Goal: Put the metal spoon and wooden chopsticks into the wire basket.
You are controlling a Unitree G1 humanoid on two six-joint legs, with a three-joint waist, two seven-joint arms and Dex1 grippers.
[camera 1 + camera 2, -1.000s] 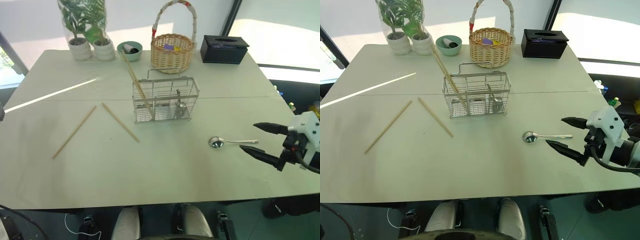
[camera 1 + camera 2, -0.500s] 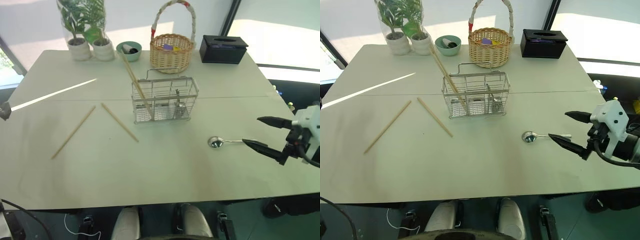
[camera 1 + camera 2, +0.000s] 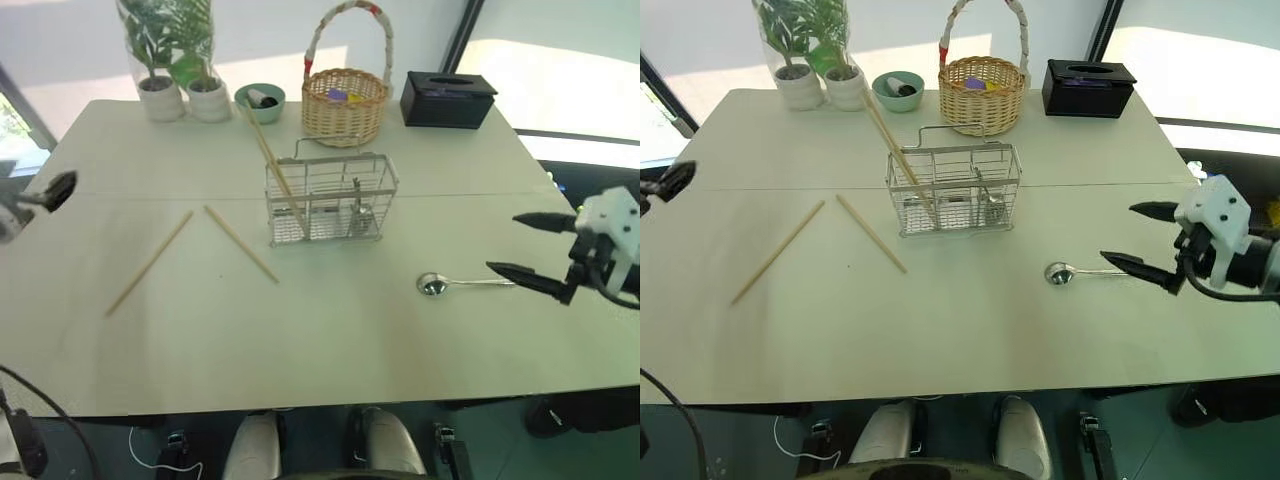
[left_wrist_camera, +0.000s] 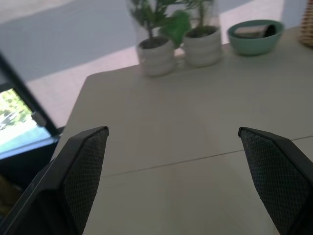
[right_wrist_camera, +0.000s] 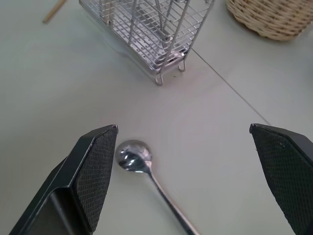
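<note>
The metal spoon (image 3: 432,285) lies on the table right of centre, its handle pointing right. My right gripper (image 3: 503,243) hovers open over the handle's end; in the right wrist view the spoon's bowl (image 5: 133,157) lies between the spread fingers. The wire basket (image 3: 330,200) stands mid-table with two chopsticks (image 3: 270,165) leaning in its left end. Two wooden chopsticks (image 3: 150,262) (image 3: 241,244) lie flat to its left. My left gripper (image 4: 172,129) is open and empty, over the table's far-left edge, well away from the chopsticks.
Along the back edge stand a wicker basket (image 3: 345,100) with a tall handle, a black tissue box (image 3: 448,97), a green bowl (image 3: 260,98) and two potted plants (image 3: 170,60). A seam crosses the table (image 3: 120,150) behind the wire basket.
My left gripper has come in from the left edge, moving right and up. My right gripper has moved a little farther over the table, beyond the spoon's handle end. Nothing on the table moved.
</note>
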